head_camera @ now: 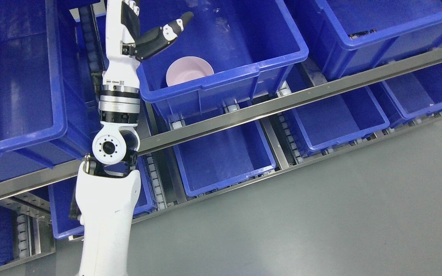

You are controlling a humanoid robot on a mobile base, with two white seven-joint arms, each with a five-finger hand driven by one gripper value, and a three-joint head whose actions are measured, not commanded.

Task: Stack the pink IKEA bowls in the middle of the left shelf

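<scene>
Head view: the left hand [140, 28] reaches up from the lower left on a long white arm with a silver wrist ring, and stands at the near left corner of a large blue plastic bin [244, 50] on the upper row of the rack. Only part of the hand shows, since its top is cut off by the picture's upper edge. One black and white thumb-like finger [165, 32] sticks out to the right over the bin's inside, straight and released, holding nothing. The other fingers are mostly out of frame, so their pose cannot be told.

A pale pink round bowl [189, 70] lies inside that same bin, against its near wall and towards the left corner, tilted so that its opening faces the camera. It sits just below and to the right of the outstretched finger, apart from it. Whether it is one bowl or several nested together cannot be told.

A slanted steel rail [282, 105] runs beneath the bin's front. Under it stand further blue bins on the lower row [225, 157], and below them is the grey floor [340, 214].
</scene>
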